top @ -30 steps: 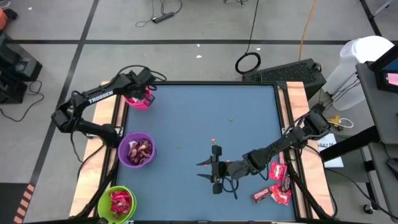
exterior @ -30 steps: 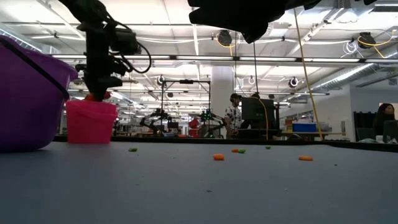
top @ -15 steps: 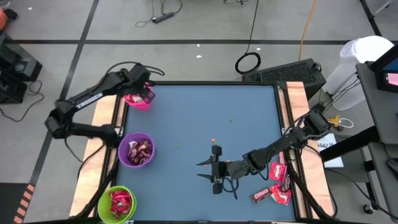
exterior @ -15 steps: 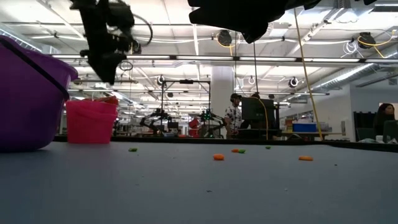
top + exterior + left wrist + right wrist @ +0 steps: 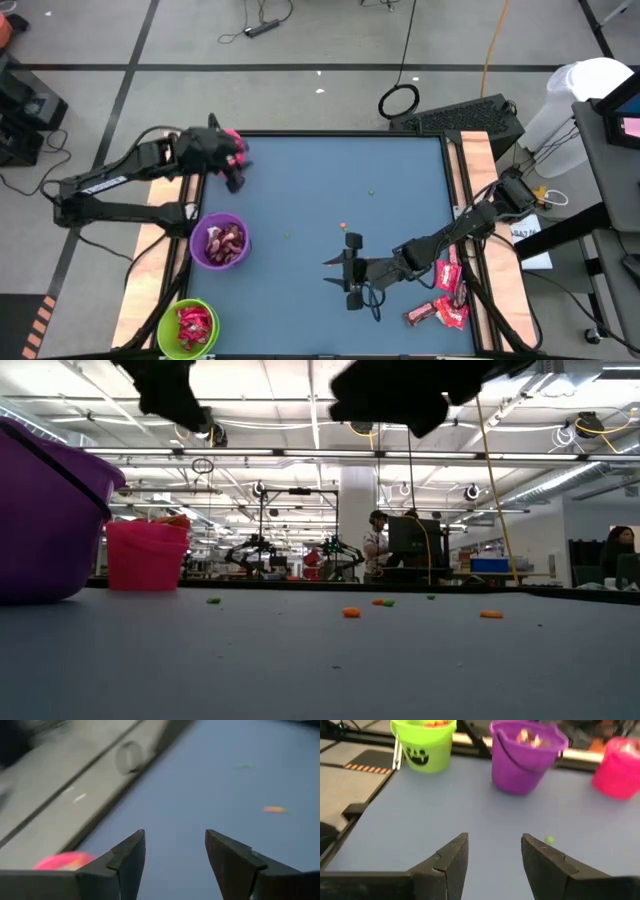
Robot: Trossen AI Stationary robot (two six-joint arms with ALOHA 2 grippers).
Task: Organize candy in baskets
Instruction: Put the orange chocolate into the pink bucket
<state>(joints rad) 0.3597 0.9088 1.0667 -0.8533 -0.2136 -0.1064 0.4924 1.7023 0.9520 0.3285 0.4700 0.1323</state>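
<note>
Your left gripper (image 5: 237,172) hangs over the table's (image 5: 400,200) far left corner, above the pink basket (image 5: 146,555), with its fingers (image 5: 131,855) spread apart and nothing between them. Your right gripper (image 5: 333,274) hangs well above the middle of the table, its fingers (image 5: 451,857) likewise parted and empty, pointing toward the three baskets. The purple basket (image 5: 222,241) holds brownish candy (image 5: 227,240), the lime green basket (image 5: 187,328) at the near left corner holds red pieces (image 5: 193,325), and loose red candy (image 5: 447,295) lies at the right edge.
</note>
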